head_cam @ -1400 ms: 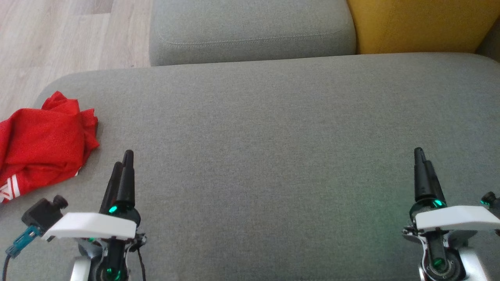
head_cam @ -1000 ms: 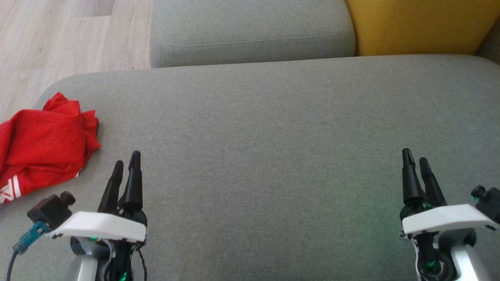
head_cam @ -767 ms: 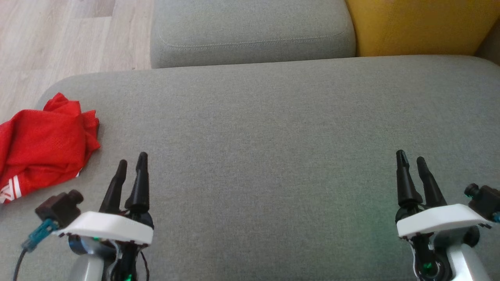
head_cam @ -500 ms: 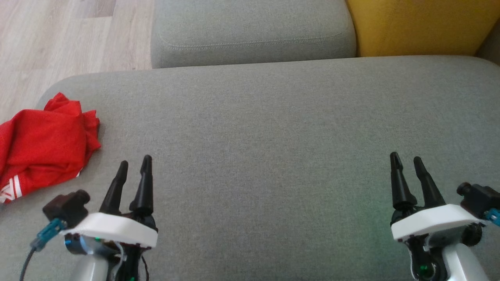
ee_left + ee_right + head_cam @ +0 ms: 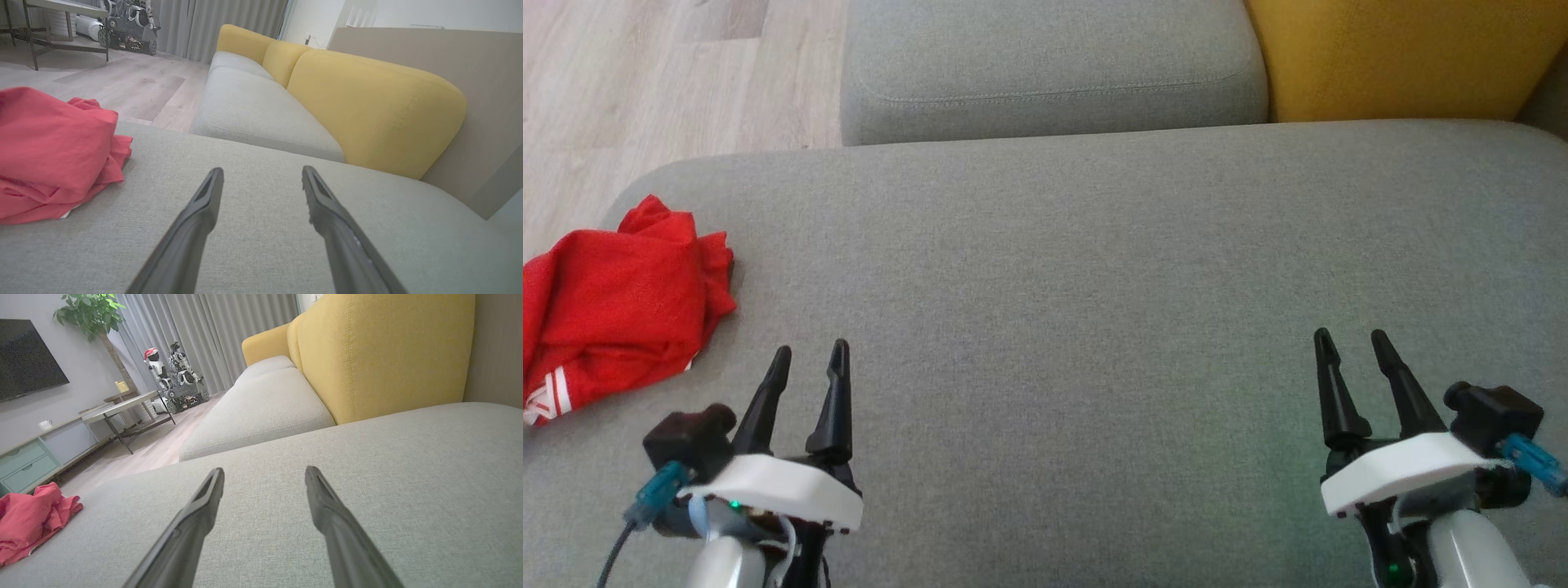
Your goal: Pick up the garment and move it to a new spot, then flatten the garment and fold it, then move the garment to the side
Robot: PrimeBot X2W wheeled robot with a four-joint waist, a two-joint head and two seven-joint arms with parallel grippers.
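The crumpled red garment (image 5: 613,310) lies at the left edge of the grey sofa cushion (image 5: 1078,269). Near its right side the left claw (image 5: 811,349) hovers low, released and empty, fingers spread, not touching the cloth. Well apart at the far right, the right claw (image 5: 1349,335) points forward too, likewise released.

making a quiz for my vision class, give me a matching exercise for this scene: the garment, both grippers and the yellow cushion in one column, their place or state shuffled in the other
Column one
1. garment
2. left gripper
3. right gripper
4. yellow cushion

Column two
a. open and empty, over the bare grey seat at the head view's lower right
b. behind the seat, at the upper right
c. red, bunched up at the seat's left end
d. open and empty, close to the garment but not touching it

Pairs: 1-c, 2-d, 3-a, 4-b
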